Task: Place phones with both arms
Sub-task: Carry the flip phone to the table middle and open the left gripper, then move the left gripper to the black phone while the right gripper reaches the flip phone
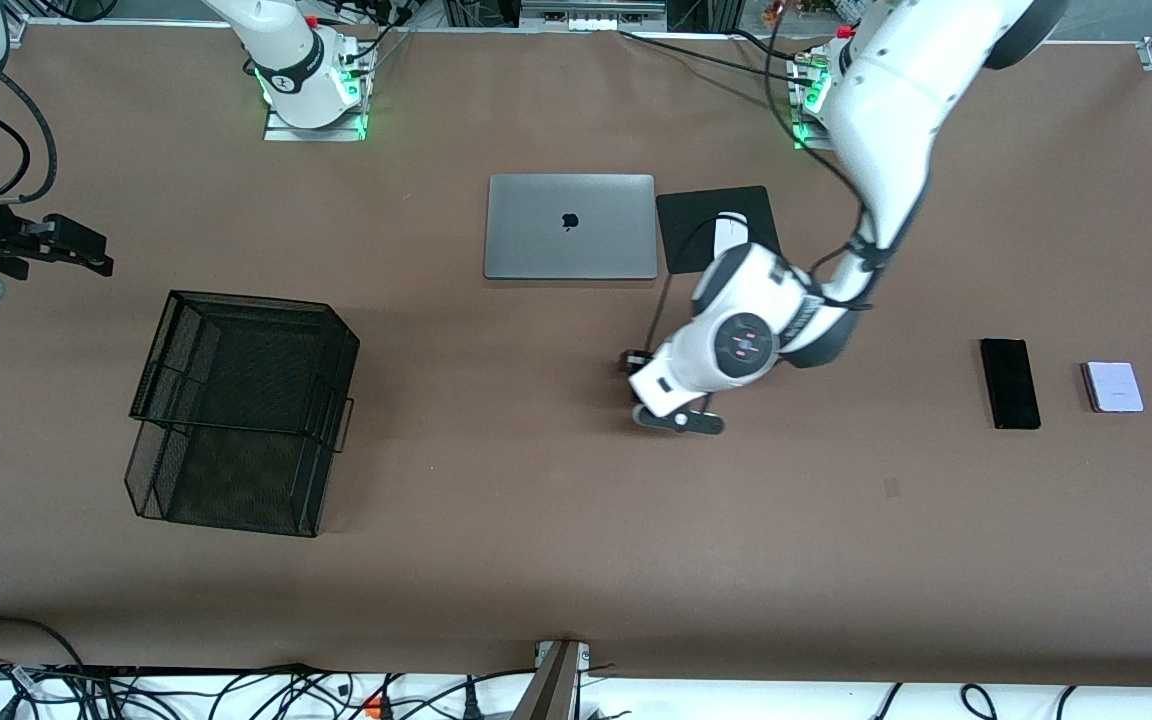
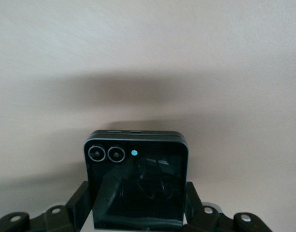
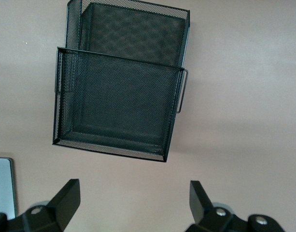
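While my right gripper (image 1: 86,255) waits with fingers spread above the table beside the mesh basket (image 1: 236,410), my left gripper (image 2: 138,212) clamps the squarish black phone (image 2: 136,181) over mid-table; long black slab (image 1: 1010,383) and lavender phone (image 1: 1113,387) lie side by side.

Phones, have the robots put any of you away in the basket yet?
None yet: the mesh basket looks empty. The left gripper is shut on the black two-lens phone, over the table's middle. The long black phone and lavender phone wait on the table. The right gripper waits open.
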Motion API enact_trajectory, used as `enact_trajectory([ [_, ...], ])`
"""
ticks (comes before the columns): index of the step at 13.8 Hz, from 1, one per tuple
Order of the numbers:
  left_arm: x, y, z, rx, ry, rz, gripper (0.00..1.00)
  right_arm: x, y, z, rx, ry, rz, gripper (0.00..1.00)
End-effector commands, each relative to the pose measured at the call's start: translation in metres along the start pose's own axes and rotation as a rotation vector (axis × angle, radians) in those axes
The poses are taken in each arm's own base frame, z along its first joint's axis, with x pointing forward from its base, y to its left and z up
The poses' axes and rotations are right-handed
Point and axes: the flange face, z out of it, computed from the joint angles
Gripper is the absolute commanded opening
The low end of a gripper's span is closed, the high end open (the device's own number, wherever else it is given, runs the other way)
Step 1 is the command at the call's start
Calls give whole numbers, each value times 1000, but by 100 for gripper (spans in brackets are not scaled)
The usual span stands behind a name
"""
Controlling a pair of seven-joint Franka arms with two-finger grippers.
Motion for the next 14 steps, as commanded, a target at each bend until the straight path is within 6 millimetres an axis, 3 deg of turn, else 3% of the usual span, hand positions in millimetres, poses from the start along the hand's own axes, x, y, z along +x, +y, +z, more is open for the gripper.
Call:
enact_trajectory([
  [1, 5, 6, 0, -10, 9, -81, 100, -1, 1, 0, 19, -4, -11, 100],
  [3, 5, -2, -9, 14, -19, -100, 100, -1, 1, -1, 19, -3, -11, 100],
  [4, 4, -10, -28, 40, -40, -112, 100, -1, 1, -1, 19, -3, -11, 100],
  [6, 8, -63, -85, 119, -102, -187, 100, -1, 0, -1, 19, -3, -13, 100],
  [8, 11, -137, -136, 237, -137, -266, 100, 1, -7, 2, 19, -9, -17, 100],
  [10, 17, -224, -159, 282, -182, -384, 100, 3, -22, 5, 17, -14, -54, 100],
  [12, 18, -315, -175, 286, -229, -372, 100, 9, -64, 8, 10, -11, -109, 100],
  [14, 13, -391, -183, 342, -263, -232, 100, 21, -126, 21, 2, -24, -103, 100],
])
